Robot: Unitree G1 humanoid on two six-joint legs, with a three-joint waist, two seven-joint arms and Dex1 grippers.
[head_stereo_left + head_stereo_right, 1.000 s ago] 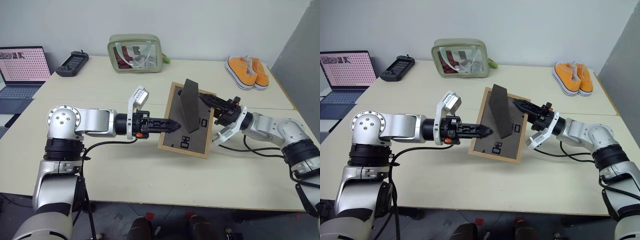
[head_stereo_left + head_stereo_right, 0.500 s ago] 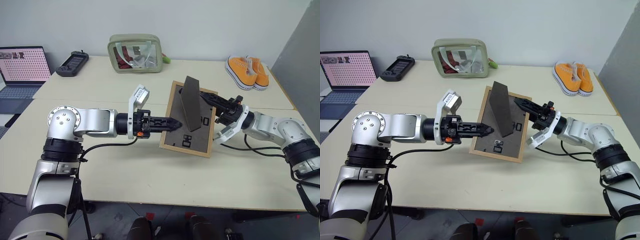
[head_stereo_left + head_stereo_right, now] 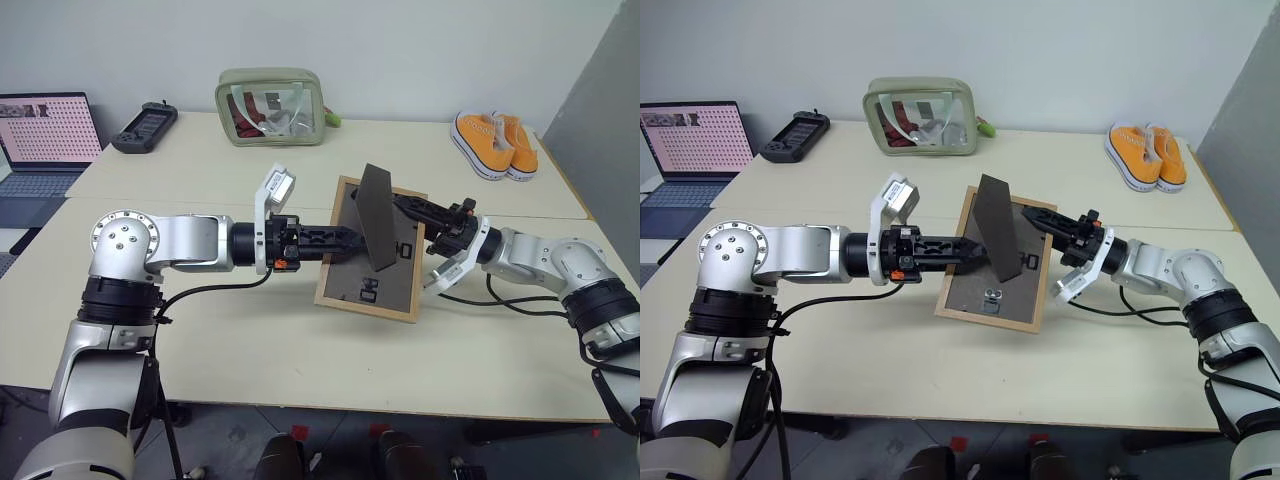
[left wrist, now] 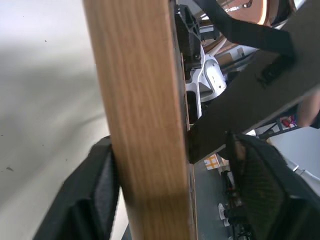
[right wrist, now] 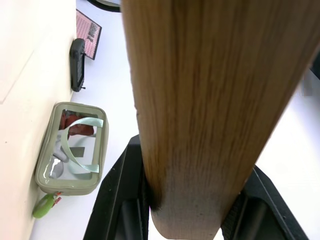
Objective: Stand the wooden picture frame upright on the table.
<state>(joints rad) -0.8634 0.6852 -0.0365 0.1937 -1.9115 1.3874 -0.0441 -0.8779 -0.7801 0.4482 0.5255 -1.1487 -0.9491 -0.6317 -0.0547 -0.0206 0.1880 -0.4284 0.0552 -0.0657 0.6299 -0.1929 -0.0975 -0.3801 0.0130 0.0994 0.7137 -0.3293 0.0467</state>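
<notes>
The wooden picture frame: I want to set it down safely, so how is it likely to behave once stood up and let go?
The wooden picture frame looks stiff; its wood edge stays straight where the right hand pinches it. It is thin, so it could tip easily. The swung-out prop should brace it, though the smooth table might let it slide.

Head pair: looking forward and down from above both arms, taking in the table (image 3: 250, 330) from a distance.
Left wrist: sitting close behind the left gripper (image 4: 170, 200), facing along its fingers at the wooden picture frame (image 4: 140, 115) edge.
Right wrist: peering past the right gripper (image 5: 187, 210), frame edge very near.
Shared: all are showing the frame.
</notes>
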